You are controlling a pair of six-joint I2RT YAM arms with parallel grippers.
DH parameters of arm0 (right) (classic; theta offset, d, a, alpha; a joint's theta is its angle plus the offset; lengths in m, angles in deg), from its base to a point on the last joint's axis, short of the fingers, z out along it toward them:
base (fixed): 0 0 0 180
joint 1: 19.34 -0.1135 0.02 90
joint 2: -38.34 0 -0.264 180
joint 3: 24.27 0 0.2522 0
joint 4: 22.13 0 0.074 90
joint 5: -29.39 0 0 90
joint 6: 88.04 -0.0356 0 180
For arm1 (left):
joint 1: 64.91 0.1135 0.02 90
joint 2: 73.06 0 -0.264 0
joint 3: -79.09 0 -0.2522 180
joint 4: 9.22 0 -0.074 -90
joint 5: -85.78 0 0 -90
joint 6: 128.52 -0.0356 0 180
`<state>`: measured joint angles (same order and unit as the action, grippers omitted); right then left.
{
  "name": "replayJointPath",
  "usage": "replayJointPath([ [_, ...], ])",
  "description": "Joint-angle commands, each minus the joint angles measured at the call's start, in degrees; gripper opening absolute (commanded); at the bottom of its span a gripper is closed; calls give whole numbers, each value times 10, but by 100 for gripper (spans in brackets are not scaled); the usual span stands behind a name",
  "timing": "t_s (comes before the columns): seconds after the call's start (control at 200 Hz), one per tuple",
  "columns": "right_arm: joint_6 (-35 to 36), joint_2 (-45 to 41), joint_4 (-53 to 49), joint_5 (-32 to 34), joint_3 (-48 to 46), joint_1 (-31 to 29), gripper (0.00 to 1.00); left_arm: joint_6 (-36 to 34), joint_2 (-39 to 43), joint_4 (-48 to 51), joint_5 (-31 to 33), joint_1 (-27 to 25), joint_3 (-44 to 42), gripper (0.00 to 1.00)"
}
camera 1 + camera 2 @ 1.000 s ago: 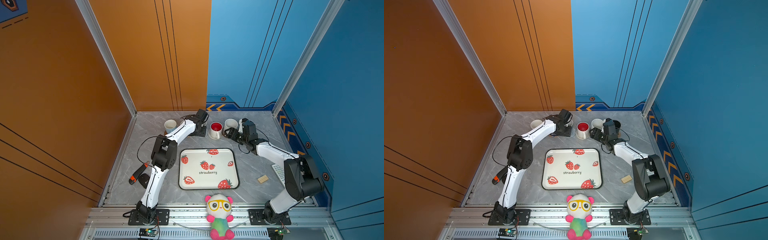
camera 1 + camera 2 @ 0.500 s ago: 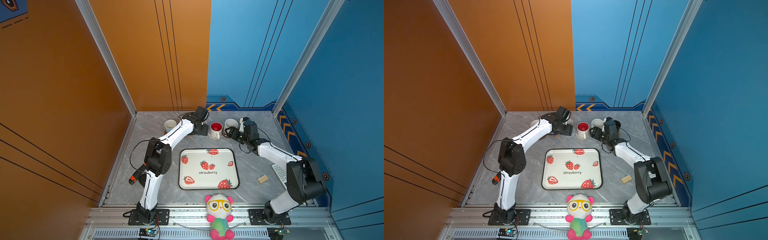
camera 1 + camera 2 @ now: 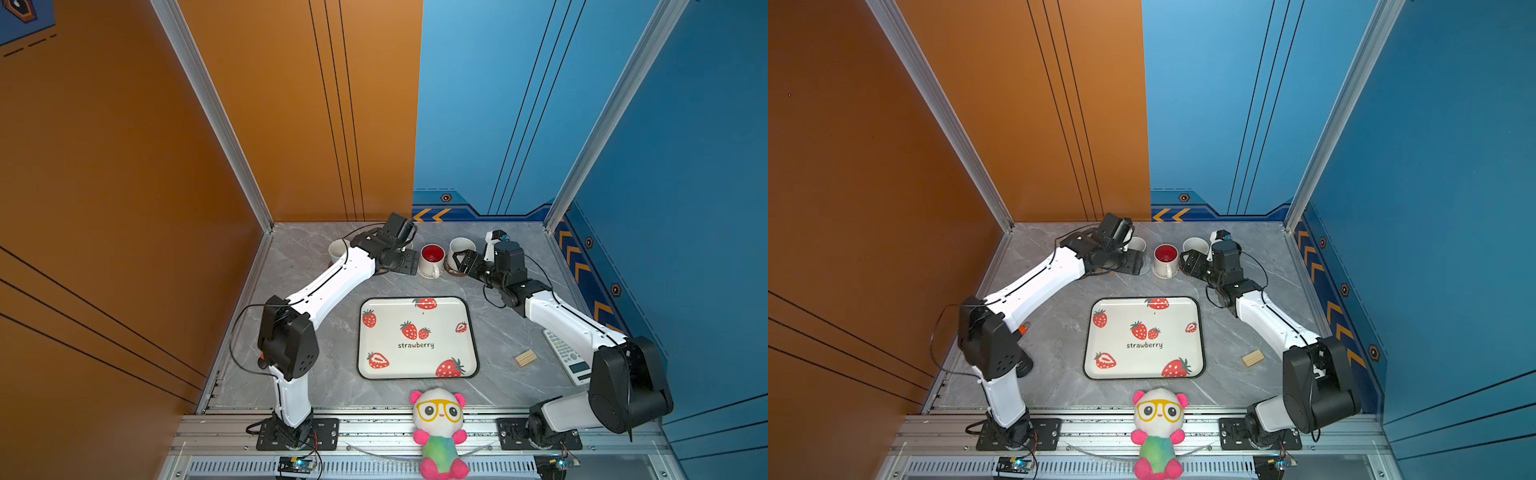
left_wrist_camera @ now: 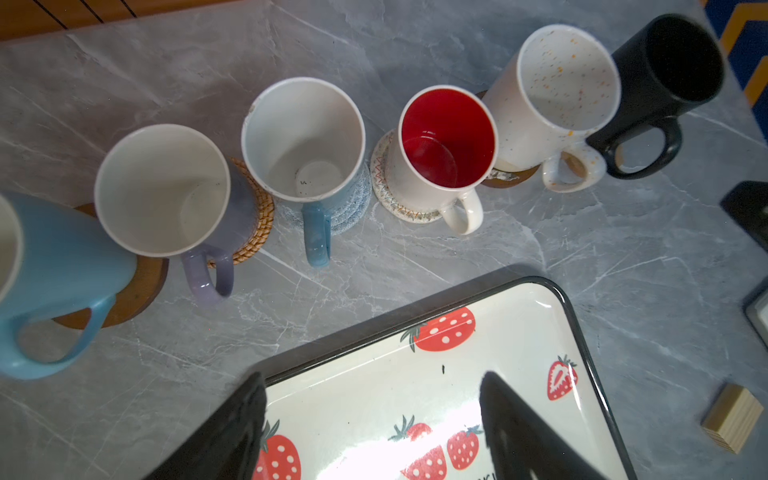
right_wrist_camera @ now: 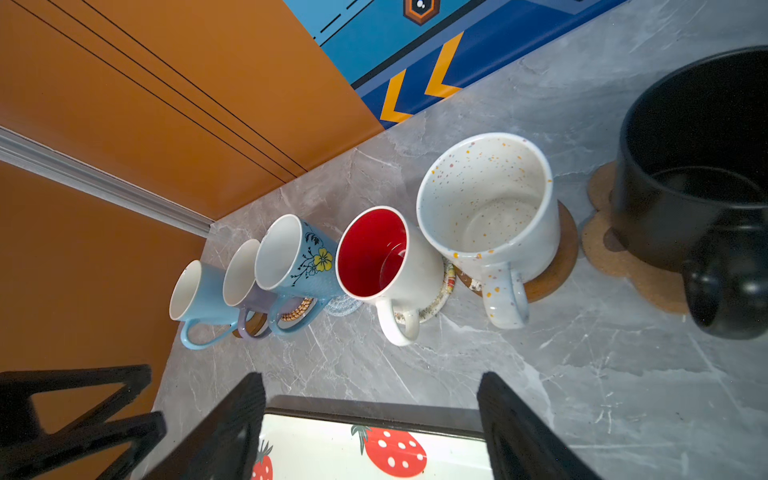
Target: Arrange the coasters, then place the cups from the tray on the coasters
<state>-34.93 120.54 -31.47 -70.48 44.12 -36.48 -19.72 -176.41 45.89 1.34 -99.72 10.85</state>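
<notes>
Mugs (image 4: 446, 141) on coasters (image 4: 385, 198), tray (image 4: 511, 353) just beside

Orange wall panels (image 3: 291, 104), blue wall panels (image 3: 457, 104), aluminium corner posts (image 3: 208, 104), grey marble tabletop (image 3: 507, 386), yellow chevrons (image 3: 432, 215)

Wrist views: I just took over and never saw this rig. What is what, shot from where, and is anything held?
The left arm and right arm stand at the near edge of a table. Both top views look down on everything. Each wrist view comes from a camera on one arm; the black wedges at its edge are that gripper's fingers. Six mugs stand in a row, each on a coaster. The tray is bare. The left gripper and right gripper are open, holding nothing.
</notes>
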Motion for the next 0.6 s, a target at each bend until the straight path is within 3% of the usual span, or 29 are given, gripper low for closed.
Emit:
replayJointPath([
  [0.0,9,-25,-23,32,-6,-9,81,-11,77,-68,23,-1,-69,83],
  [0.095,0,-43,-5,38,-15,-14,83,-13,147,-137,29,8,-147,85],
  [0.2,-4,-62,-3,46,-16,-19,86,-26,223,-214,33,25,-237,100],
  [0.316,5,-79,-28,66,-10,-22,100,-33,296,-267,38,53,-320,98],
  [0.436,27,-98,-82,100,3,-22,100,-49,361,-293,50,80,-384,98],
  [0.591,63,-148,-120,180,-13,-19,100,-88,442,-356,150,91,-477,98],
])
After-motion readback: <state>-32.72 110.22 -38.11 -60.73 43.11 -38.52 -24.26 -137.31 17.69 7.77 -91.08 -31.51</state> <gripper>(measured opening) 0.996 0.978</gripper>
